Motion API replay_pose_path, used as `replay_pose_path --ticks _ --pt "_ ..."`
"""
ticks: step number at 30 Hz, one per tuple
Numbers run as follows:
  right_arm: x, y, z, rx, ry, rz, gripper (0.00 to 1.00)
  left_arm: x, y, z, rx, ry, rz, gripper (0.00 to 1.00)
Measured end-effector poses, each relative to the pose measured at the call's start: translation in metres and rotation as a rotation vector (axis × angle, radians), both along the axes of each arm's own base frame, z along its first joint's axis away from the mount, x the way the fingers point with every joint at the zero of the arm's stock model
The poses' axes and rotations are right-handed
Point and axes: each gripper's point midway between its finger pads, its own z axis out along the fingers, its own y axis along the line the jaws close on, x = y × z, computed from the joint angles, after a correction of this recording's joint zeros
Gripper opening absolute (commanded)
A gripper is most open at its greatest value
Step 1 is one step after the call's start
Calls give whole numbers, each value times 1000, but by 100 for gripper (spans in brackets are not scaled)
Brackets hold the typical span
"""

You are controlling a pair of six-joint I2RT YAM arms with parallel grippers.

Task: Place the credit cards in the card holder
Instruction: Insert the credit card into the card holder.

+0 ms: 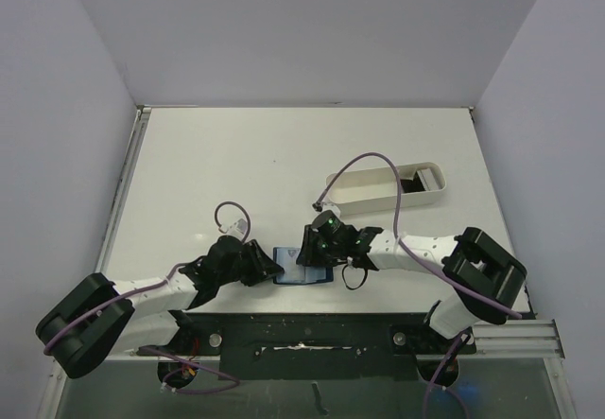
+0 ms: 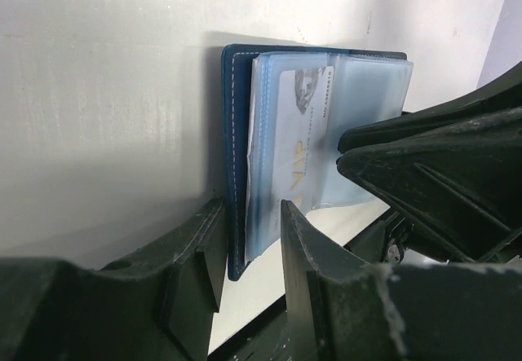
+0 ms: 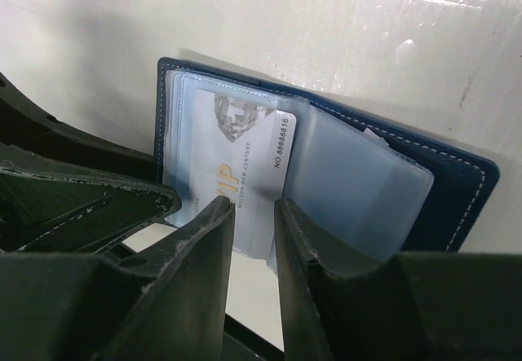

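Observation:
The card holder (image 1: pixel 289 273) lies open near the table's front edge, between the two grippers. Its navy cover (image 2: pixel 236 133) (image 3: pixel 457 190) holds clear plastic sleeves. A white credit card (image 2: pixel 298 133) (image 3: pixel 245 153) with gold "VIP" lettering sits partly inside a sleeve. My left gripper (image 1: pixel 268 270) (image 2: pixel 250 206) straddles the cover's near edge and the sleeves, with a gap showing beside them. My right gripper (image 1: pixel 316 249) (image 3: pixel 251 203) hovers at the card's near edge, jaws narrowly apart and nothing pinched. Each gripper's fingers show in the other's wrist view.
A long white oval tray (image 1: pixel 378 190) stands at the back right, with something dark (image 1: pixel 412 184) in its right end. A black rail (image 1: pixel 302 329) runs along the table's near edge just in front of the card holder.

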Motion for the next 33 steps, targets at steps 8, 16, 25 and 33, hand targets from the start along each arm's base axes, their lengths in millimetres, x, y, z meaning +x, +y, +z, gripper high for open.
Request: replay_pose_path --ticks 8,16,25,33 --pt "0 3 -1 12 5 6 39 0 -2 0 2 -3 -8 30" --pt "2 -1 -7 -16 1 -10 39 1 -2 0 2 -5 -7 32" --pt "4 4 -13 -14 7 -12 32 1 -2 0 1 -5 -7 32" --pt "2 11 -9 12 -3 2 23 1 -3 0 0 -5 -8 32"
